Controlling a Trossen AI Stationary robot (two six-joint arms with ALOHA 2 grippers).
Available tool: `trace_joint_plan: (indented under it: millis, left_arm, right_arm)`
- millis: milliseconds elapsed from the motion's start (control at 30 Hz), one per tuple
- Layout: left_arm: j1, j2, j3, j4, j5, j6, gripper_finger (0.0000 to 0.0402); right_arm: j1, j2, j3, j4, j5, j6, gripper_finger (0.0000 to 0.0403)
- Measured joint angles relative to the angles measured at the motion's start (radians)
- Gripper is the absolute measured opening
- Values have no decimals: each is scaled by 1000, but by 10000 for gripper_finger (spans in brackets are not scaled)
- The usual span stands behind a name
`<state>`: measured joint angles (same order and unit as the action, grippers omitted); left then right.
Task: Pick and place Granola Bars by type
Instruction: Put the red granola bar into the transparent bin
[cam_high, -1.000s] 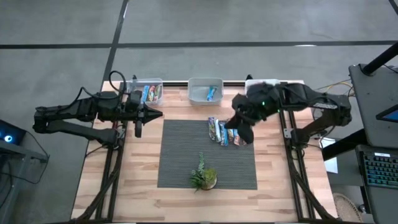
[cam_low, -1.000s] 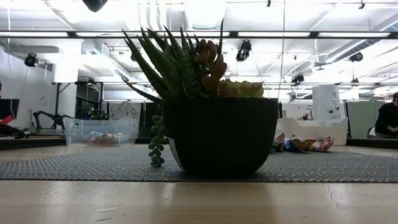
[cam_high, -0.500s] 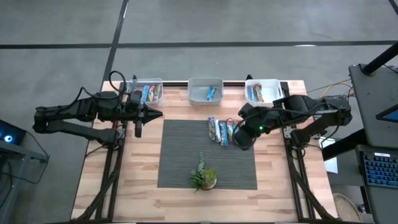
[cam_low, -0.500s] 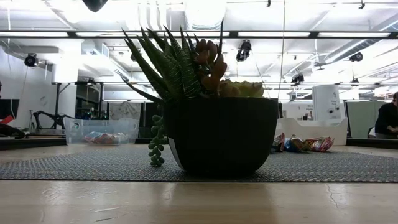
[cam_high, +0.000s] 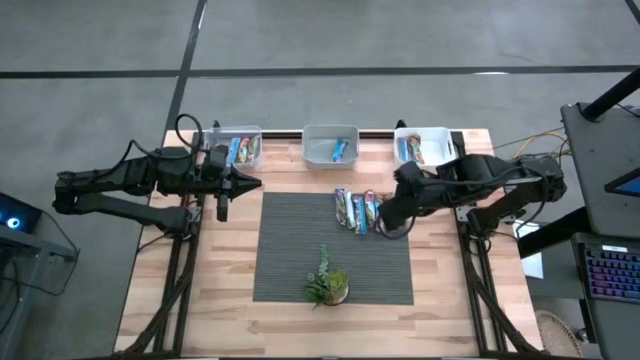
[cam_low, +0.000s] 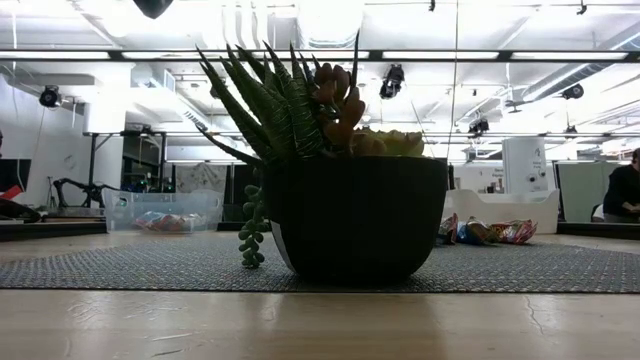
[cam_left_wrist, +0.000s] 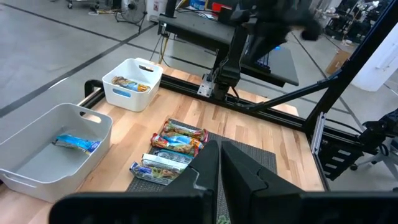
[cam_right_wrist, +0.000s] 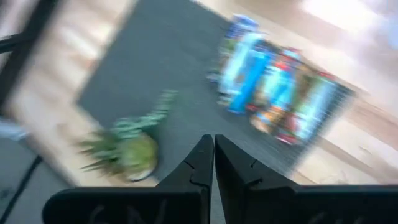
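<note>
A robotics lab in an open industrial hall: a wooden table (cam_high: 230, 260) on a black metal frame stands on bare concrete floor (cam_high: 400, 35), with strip lights (cam_low: 90, 55), exposed ceiling ducts (cam_low: 330, 20), and a keyboard (cam_high: 612, 272) alongside.

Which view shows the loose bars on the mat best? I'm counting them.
The left wrist view: the granola bars lie unblocked. High view: the right gripper crowds them. Right wrist: blurred. Low: the plant hides most.
</note>
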<state>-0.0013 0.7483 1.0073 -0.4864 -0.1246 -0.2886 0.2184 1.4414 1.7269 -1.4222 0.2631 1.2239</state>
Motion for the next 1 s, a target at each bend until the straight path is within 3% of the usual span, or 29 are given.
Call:
trace_joint_plan:
  millis: [167, 333, 633, 1000]
  left_arm:
    - [0, 0, 0, 0, 0, 0, 0]
    - [0, 0, 0, 0, 0, 2, 0]
    - [0, 0, 0, 1, 0, -1, 0]
    - [0, 0, 0, 0, 1, -2, 0]
  right_arm:
    - [-4, 0, -73, -152, 21, 162, 8]
    - [-34, -12, -164, -142, 21, 217, 8]
    - [-162, -42, -304, -128, -9, 164, 8]
    - [-320, -183, -549, 175, -98, 52, 8]
